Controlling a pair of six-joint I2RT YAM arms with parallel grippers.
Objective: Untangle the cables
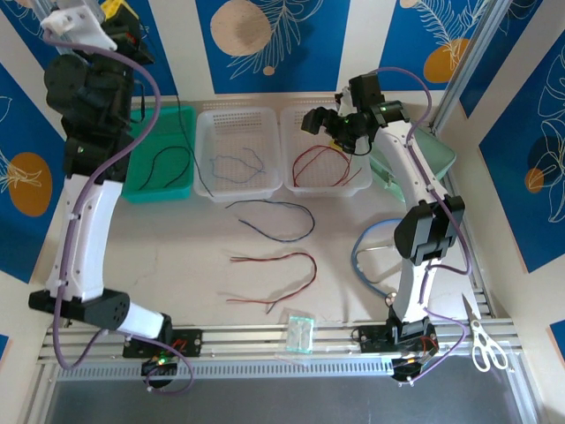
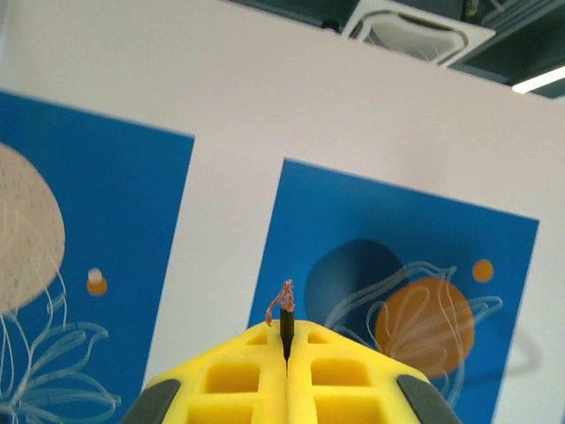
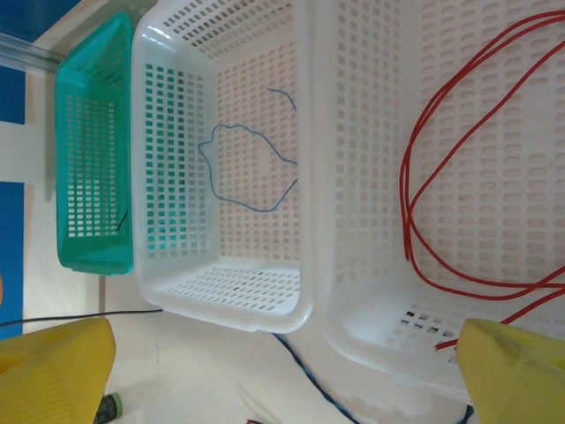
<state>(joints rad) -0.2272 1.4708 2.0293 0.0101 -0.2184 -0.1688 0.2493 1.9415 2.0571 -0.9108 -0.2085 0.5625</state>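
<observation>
Tabletop (image 1: pixel 177 265): white, thin red wire (image 1: pixel 265 258) at 6 o'clock.
Wall (image 1: pixel 291 44): blue-and-white leaf-print panels.
Left pincer (image 2: pixel 286 353): gripping thin black wire (image 2: pixel 286 325).
Right pincer (image 3: pixel 284 375): wide.

Lab: aluminium rail bench (image 1: pixel 265 336), printed backdrop (image 1: pixel 300 44)

Three baskets (image 1: pixel 238 188) stand side by side behind loose cables (image 1: pixel 265 258)

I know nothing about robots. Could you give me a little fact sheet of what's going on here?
left gripper: up high, shut on the black cable, whose rest hangs in the air
right gripper: open, above the right white basket
right white basket: red cable
middle white basket: blue cable
loose on table: second blue cable, second red cable
also there: stethoscope, scissors
</observation>
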